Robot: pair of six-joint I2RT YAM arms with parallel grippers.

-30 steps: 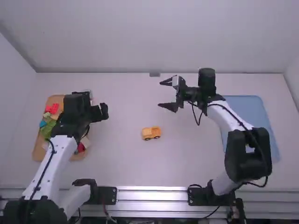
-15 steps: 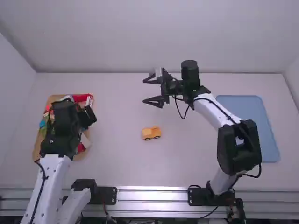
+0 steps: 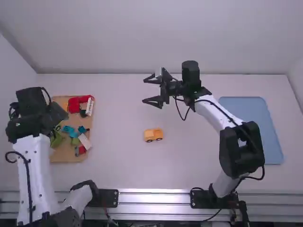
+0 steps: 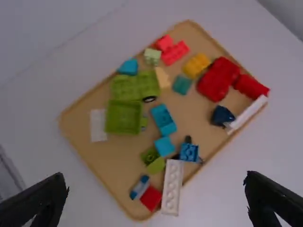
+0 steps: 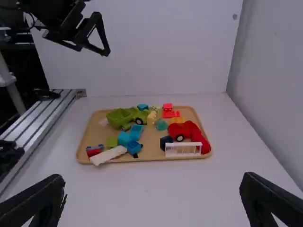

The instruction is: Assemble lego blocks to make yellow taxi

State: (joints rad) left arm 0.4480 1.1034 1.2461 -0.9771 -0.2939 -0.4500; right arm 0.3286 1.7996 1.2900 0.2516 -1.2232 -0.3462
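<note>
In the high view a yellow-orange toy car base (image 3: 153, 135) with dark wheels stands mid-table. My left gripper (image 3: 59, 112) is over the left part of the wooden tray; its fingers (image 4: 265, 201) are wide apart in the left wrist view, and the gripper (image 4: 156, 203) holds nothing. A yellow block (image 4: 196, 65) lies in the tray beside red pieces, with a pale yellow piece (image 4: 162, 77) near the green ones. My right gripper (image 3: 150, 91) is held beyond the car base, open and without a block; the right wrist view shows the same gripper (image 5: 154, 201).
The wooden tray (image 3: 64, 156) at the left holds several loose pieces: green (image 4: 124, 117), blue (image 4: 163, 119), red (image 4: 218, 79) and a white plate (image 4: 172, 187). A blue tray (image 3: 251, 123) lies at the right. Walls stand behind and at the sides.
The left arm has swung further left, uncovering much of the wooden tray. The right arm has shifted left, mostly in the earlier half second. The car base has stayed put.
</note>
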